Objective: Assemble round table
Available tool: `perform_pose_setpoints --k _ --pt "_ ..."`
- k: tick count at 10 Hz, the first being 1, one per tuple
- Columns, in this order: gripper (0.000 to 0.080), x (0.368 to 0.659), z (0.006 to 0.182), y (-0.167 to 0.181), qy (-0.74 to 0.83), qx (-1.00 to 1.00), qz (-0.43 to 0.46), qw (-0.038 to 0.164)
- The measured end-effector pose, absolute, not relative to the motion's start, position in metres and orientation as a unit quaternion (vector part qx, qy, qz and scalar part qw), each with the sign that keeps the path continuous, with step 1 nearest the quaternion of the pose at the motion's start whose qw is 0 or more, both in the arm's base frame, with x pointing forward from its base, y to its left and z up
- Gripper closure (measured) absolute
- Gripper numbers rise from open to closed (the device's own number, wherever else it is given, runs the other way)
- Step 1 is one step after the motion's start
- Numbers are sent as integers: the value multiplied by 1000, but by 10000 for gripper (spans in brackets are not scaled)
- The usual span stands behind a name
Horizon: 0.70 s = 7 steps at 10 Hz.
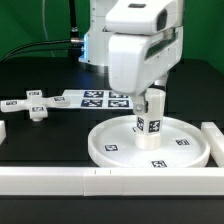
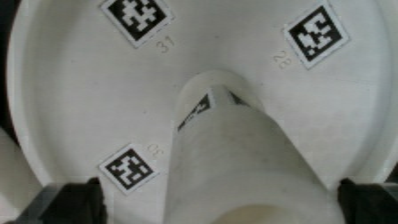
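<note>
- The robot arm (image 1: 140, 45) is hanging over the disc (image 1: 185, 150), which is lying flat on the black desk (image 1: 40, 145), close to the corner where the white border bars (image 1: 60, 180) are meeting.
- The leg (image 1: 150, 124) is standing upright on the disc's middle, tags facing out, with the arm directly above it.
- The fingers (image 2: 71, 198) are standing spread wide, one on each side of the leg and pinching nothing. Whether either pad is brushing the plastic, I cannot tell.
- The foot piece (image 1: 35, 108) is lying loose toward the desk's edge on the exterior view's left, near the end of the marker board (image 1: 100, 98) and well apart from the disc.
- The step in hand appears to be fastening the leg into the disc. How deep it is sitting is not showing from here.
- The next move is likely calling for the fingers to close squarely on the leg and turn it without tipping it. The foot piece is not yet fitted.
</note>
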State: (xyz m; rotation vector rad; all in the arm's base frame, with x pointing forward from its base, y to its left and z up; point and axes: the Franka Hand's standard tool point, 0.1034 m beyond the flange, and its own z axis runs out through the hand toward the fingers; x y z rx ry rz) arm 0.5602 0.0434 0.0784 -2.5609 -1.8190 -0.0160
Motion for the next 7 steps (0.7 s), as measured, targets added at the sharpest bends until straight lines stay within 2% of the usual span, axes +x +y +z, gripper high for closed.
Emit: perform_pose_setpoints --k 7 --pt "150 559 75 47 -750 -661 16 -20"
